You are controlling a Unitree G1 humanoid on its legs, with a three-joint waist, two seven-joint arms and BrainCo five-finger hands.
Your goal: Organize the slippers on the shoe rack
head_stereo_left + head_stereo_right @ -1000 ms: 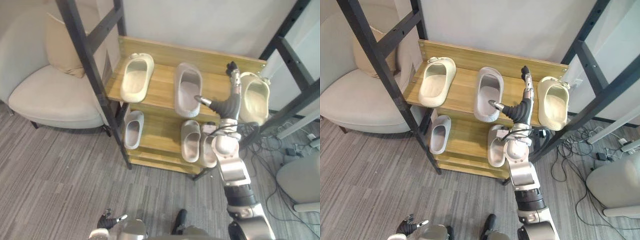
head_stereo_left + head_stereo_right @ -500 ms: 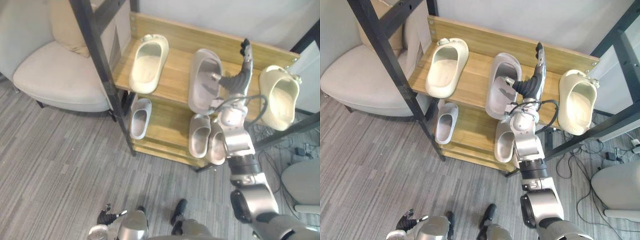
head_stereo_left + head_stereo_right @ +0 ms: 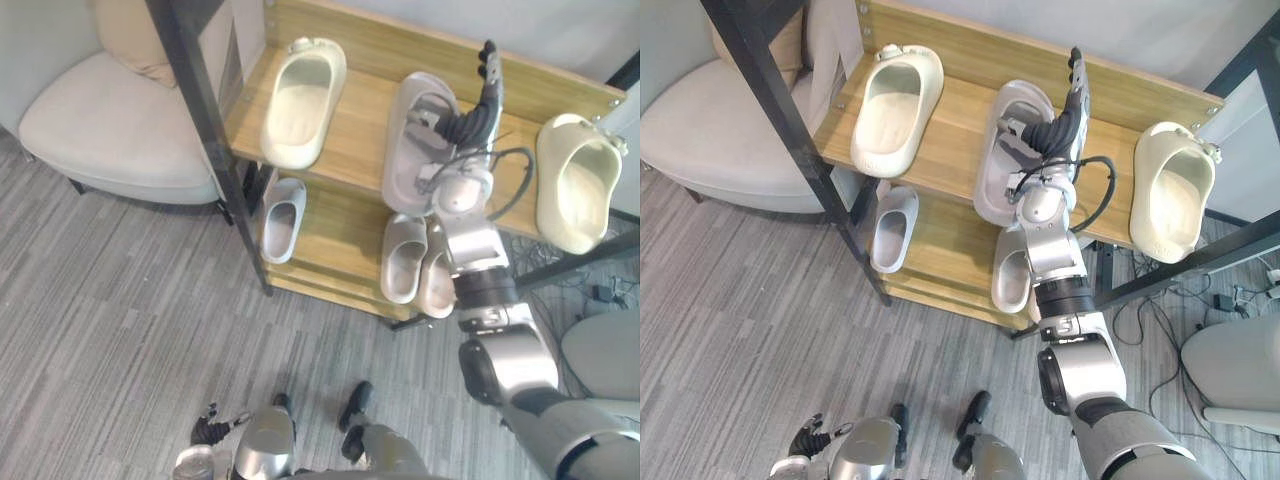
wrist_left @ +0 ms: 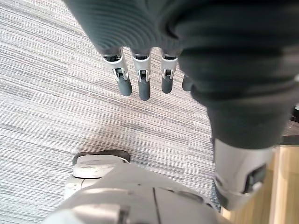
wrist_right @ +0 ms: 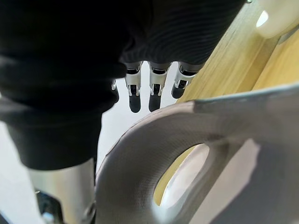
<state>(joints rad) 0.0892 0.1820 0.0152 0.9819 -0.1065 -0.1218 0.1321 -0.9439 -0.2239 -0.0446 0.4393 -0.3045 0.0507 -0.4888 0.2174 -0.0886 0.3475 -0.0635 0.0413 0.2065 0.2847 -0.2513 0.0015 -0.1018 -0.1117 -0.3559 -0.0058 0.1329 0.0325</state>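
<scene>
The right hand (image 3: 468, 118) is raised at the upper centre-right of the head views. Its fingers (image 5: 154, 91) are straight and together, pointing up along the right side of the grey slipper (image 3: 412, 140), and the thumb is spread wide toward the slipper's opening. In the right wrist view the slipper's curved rim crosses close in front of the camera, between the fingers and the thumb. The thumb's tip is cut off there, so I cannot tell whether it presses on the slipper. Nothing is clasped.

The grey slipper lies lengthwise in the middle of the top board of the shoe rack (image 3: 355, 150). A cream slipper (image 3: 300, 100) lies well apart at the board's left. A second cream slipper (image 3: 575, 190) sits at the far right, and what carries its near end is hard to make out.

On the lower shelf a small pale slipper (image 3: 280, 218) lies at the left. A pair of beige slippers (image 3: 405, 260) lies side by side at the right, the right one partly covered by the forearm.

A black frame post (image 3: 200, 130) crosses the rack's left end, with a light armchair (image 3: 110, 120) in the upper left corner.

The left hand (image 3: 212, 432) hangs at the bottom edge, left of centre, over grey carpet (image 4: 56, 93). Its fingers are loose and nearly straight, and it is empty.
</scene>
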